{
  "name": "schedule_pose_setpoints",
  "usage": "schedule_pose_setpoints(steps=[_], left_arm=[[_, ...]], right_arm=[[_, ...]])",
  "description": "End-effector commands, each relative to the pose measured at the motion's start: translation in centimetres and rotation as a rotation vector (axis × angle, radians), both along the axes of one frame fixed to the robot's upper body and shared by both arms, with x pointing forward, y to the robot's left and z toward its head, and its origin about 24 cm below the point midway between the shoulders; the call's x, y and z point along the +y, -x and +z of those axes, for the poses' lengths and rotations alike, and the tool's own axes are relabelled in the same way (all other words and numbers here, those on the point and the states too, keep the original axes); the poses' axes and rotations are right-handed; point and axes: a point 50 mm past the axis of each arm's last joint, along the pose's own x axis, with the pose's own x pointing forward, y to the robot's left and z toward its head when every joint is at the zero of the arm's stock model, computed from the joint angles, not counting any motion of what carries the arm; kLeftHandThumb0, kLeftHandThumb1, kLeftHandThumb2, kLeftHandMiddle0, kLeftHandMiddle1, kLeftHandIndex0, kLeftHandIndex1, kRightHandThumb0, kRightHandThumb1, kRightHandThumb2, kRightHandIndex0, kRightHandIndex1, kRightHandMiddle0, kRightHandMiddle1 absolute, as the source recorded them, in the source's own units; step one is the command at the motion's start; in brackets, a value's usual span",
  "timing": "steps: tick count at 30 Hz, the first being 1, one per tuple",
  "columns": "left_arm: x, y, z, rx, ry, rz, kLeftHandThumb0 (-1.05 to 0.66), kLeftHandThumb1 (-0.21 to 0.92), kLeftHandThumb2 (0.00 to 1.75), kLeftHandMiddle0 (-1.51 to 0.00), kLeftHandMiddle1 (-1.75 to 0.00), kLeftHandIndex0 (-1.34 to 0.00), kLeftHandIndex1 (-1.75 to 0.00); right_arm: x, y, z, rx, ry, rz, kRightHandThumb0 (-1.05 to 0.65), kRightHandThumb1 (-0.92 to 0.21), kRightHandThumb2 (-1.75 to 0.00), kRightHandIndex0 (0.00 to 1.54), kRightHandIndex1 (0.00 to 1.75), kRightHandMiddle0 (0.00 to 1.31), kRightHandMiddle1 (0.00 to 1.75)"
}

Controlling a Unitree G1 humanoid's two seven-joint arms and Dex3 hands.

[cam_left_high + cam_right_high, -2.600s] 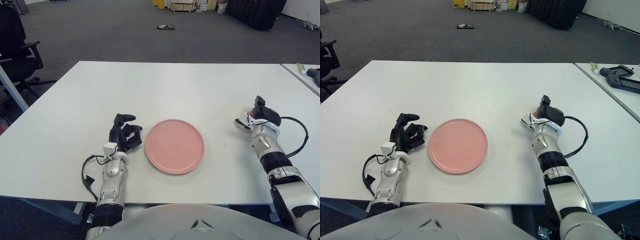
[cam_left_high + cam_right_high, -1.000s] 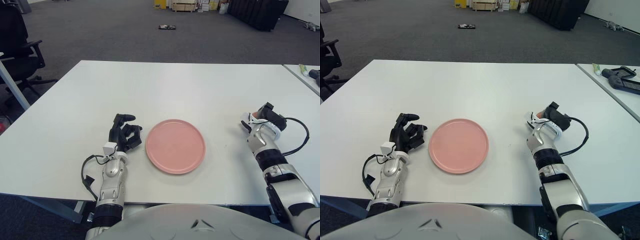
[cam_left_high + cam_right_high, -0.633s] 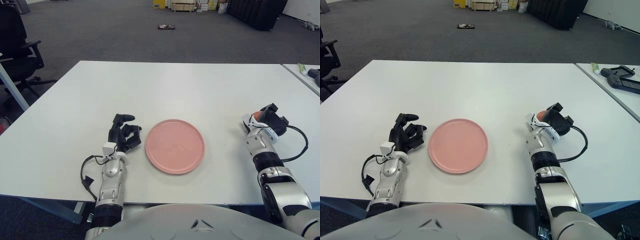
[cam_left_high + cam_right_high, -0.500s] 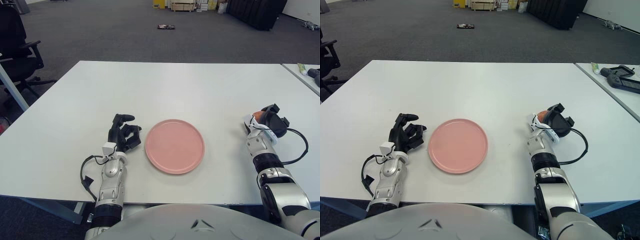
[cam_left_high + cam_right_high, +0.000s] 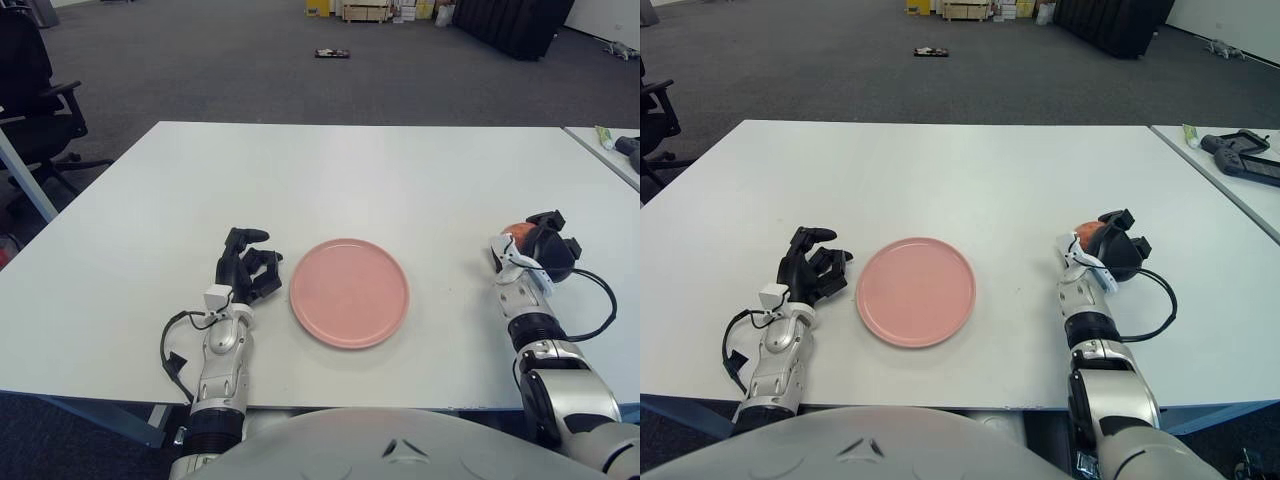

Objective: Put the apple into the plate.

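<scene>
— Looking at the right hand [image 5: 1102, 250]: what is held?
— The apple [image 5: 1090, 232] is gripped by its curled dark fingers [image 5: 1121, 252], well to the right of the pink plate [image 5: 915, 291] on the white counter [image 5: 960, 180]. Only a reddish-orange part of the fruit is seen.
— And the plate?
— Nothing is carried on it.
— How is the left hand [image 5: 246, 270] placed?
— It is seen just left of the plate, fingers loosely curled, nothing grasped.

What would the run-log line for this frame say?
right hand: closed on apple, right of plate | plate: bare | left hand: idle, left of plate | apple not yet placed
</scene>
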Motion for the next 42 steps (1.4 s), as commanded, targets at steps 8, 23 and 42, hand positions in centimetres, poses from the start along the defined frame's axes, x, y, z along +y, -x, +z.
schedule_pose_setpoints(steps=[8, 23, 42], left_arm=[[-0.1, 0.3, -0.8, 0.058, 0.008, 0.004, 0.0, 0.46, 1.06, -0.62, -1.43, -0.38, -1.75], [0.0, 0.2, -0.9, 0.046, 0.0, 0.001, -0.01, 0.44, 1.09, -0.62, -1.46, -0.38, -1.75], [0.0, 0.2, -0.9, 0.046, -0.01, 0.005, -0.01, 0.41, 1.12, -0.63, -1.47, -0.39, -1.75]], right_arm=[[0.4, 1.2, -1.3, -0.042, 0.017, -0.009, 0.0, -0.03, -1.61, 0.87, 1.62, 0.6, 1.75], [0.6, 1.2, -0.4, -0.198, 0.051, -0.013, 0.0, 0.02, -1.7, 0.85, 1.74, 0.64, 1.75], [2.4, 1.4, 2.3, -0.53, 0.02, -0.013, 0.0, -0.05, -1.63, 0.83, 1.71, 0.58, 1.75]])
